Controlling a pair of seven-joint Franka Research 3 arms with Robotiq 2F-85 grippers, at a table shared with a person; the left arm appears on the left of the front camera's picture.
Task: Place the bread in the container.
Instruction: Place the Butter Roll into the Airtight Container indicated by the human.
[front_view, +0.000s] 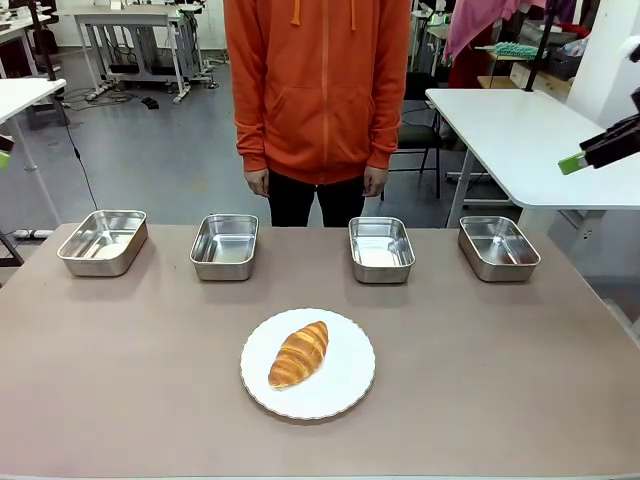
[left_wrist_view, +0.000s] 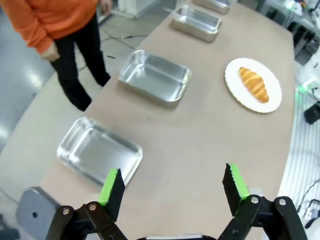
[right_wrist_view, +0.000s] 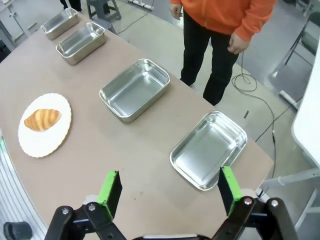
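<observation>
Found the bread (front_view: 298, 354) lying on a white plate (front_view: 345, 385) on the counter (front_view: 500, 380), well apart from four steel containers (front_view: 226, 262) along the far edge. Held left hand (left_wrist_view: 173, 186) and right hand (right_wrist_view: 169, 186) empty, fingers spread apart.

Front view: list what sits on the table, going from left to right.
first pan → second pan → croissant → third pan → fourth pan
</observation>
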